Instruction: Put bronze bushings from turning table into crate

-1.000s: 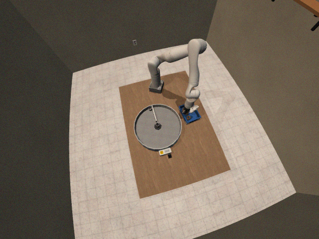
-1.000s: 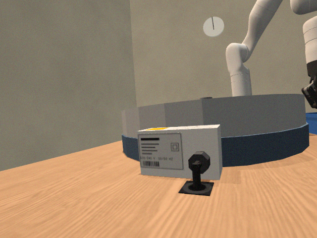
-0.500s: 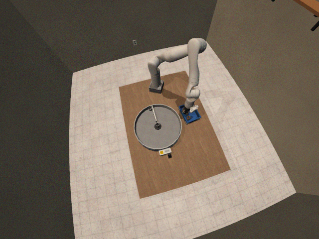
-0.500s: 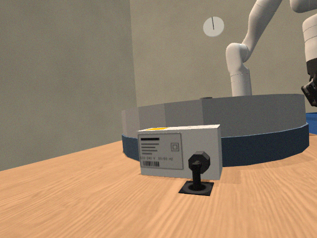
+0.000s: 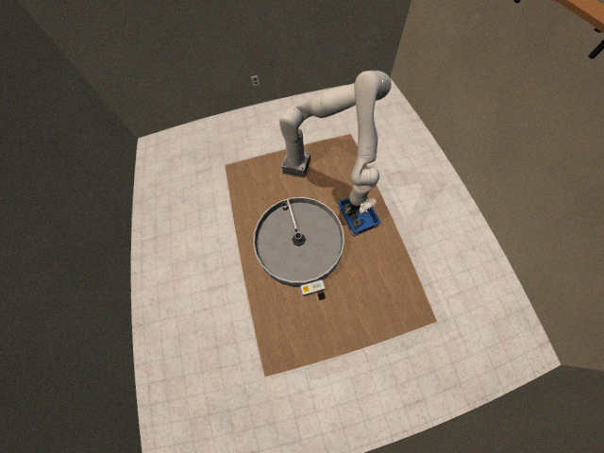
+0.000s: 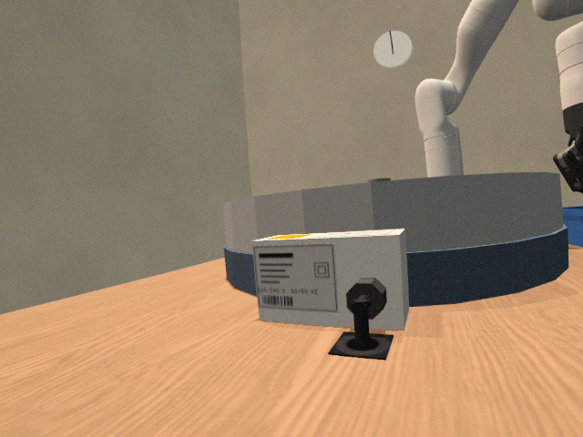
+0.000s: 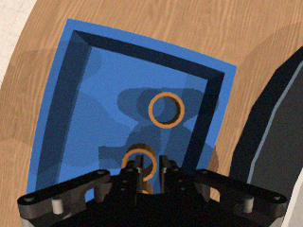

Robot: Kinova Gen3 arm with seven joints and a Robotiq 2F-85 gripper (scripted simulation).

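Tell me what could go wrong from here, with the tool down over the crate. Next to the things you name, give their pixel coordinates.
One fingertip of the tool (image 5: 352, 209) (image 6: 575, 183) (image 7: 151, 165) overlaps the near bushing (image 7: 125, 160) in the wrist view, so opening or lifting might drag or tip it. A third bushing (image 7: 148, 188) is mostly hidden under the tool; a sideways or downward move could knock it, perhaps against the wall of the crate (image 5: 375, 225) (image 6: 574, 220) (image 7: 151, 43).
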